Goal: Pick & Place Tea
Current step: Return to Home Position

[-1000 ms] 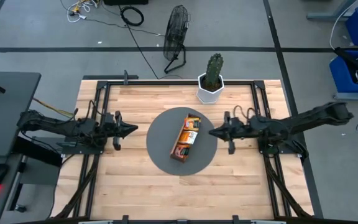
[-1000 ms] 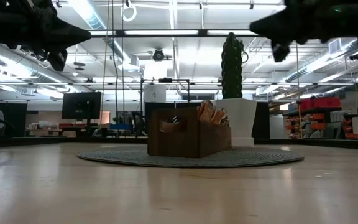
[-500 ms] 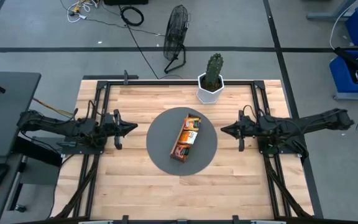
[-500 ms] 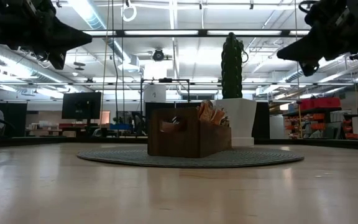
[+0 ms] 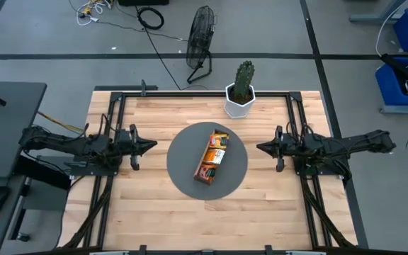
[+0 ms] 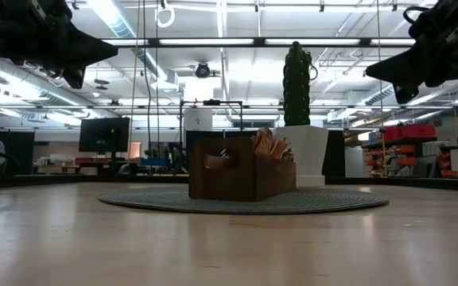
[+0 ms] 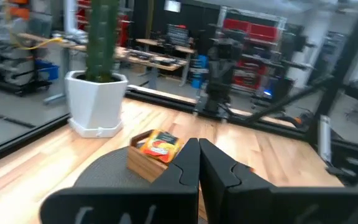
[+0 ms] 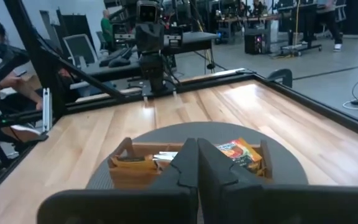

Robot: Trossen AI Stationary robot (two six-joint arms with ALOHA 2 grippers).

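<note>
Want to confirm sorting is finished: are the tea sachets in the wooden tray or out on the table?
In. The tea sachets sit inside the wooden tray; none shows on the mat or table.

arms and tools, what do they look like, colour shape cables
Left arm and right arm: near-black, slim, jointed, thin cables looping by the wrists. Left tool and right tool each taper to two flat black fingers. No markings visible.

— Where is the light from?
— Ceiling strips [image 6: 213, 41], bright and even; in the low view the left arm [image 6: 22, 36] and right arm [image 6: 436, 48] are black silhouettes.
— Glare?
— A pale sheen on the table [image 8: 241, 93]; shadows are faint.
</note>
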